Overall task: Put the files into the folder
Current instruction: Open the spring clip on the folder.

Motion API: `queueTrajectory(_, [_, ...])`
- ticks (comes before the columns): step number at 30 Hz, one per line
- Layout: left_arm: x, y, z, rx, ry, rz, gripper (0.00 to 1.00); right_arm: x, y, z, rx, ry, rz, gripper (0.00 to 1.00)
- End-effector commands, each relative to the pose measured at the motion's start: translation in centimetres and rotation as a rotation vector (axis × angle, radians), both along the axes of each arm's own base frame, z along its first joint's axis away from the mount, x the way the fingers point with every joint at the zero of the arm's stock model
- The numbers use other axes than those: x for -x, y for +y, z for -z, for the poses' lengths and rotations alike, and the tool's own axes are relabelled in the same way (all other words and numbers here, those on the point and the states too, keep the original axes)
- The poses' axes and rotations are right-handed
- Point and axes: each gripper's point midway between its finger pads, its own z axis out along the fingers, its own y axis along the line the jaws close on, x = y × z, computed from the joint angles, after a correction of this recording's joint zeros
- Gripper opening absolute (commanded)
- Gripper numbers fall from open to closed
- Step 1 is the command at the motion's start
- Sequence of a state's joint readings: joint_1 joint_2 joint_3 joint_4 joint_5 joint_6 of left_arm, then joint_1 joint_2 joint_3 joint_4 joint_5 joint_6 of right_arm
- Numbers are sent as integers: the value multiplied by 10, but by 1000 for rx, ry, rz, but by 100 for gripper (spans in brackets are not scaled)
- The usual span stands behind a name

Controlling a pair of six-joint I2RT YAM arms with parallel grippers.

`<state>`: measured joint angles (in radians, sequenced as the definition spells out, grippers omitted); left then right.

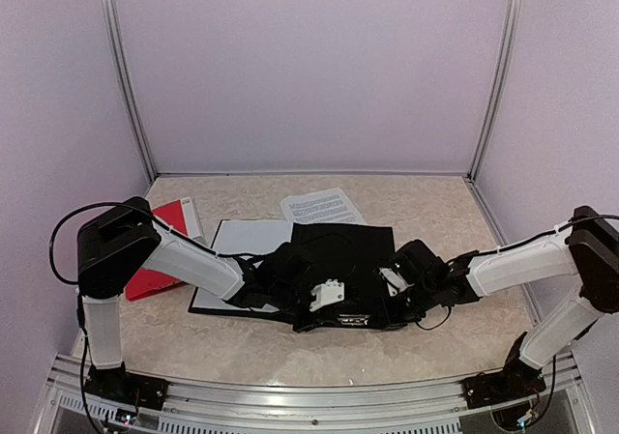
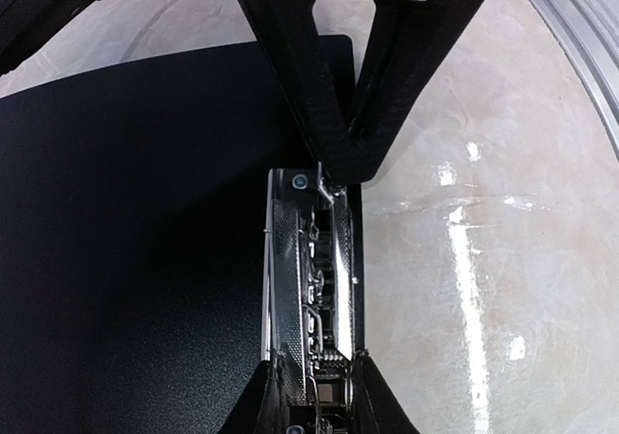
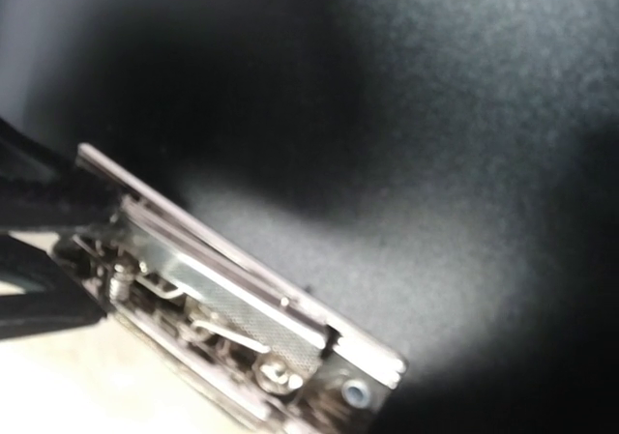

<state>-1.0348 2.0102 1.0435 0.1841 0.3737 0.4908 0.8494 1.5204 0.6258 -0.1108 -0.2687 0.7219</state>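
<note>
The black folder (image 1: 340, 260) lies at the table's middle, its cover partly raised at the near edge. Its metal clip bar (image 2: 308, 270) runs along the near edge and shows blurred in the right wrist view (image 3: 232, 308). My left gripper (image 1: 286, 285) reaches in from the left, its fingers (image 2: 259, 400) closed on both sides of the clip bar. My right gripper (image 1: 398, 281) is at the folder's right near corner; its dark finger (image 2: 372, 67) touches the bar's far end. A printed file sheet (image 1: 321, 205) lies behind the folder. A blank white sheet (image 1: 247, 237) lies on its left half.
A red folder (image 1: 155, 260) lies at the left beside the left arm. The beige table (image 1: 435, 212) is walled by pale panels on three sides. An aluminium rail (image 1: 290, 381) runs along the near edge.
</note>
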Motion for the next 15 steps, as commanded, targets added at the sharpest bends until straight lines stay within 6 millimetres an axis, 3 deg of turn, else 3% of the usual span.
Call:
queueTrajectory(1, [56,22,43,-123,143,143,21,-17,-23,29,147,-39,52,0])
queueTrajectory(15, [65,23,37,-119,165,192,20,-40,-19,17,150,-106,50,0])
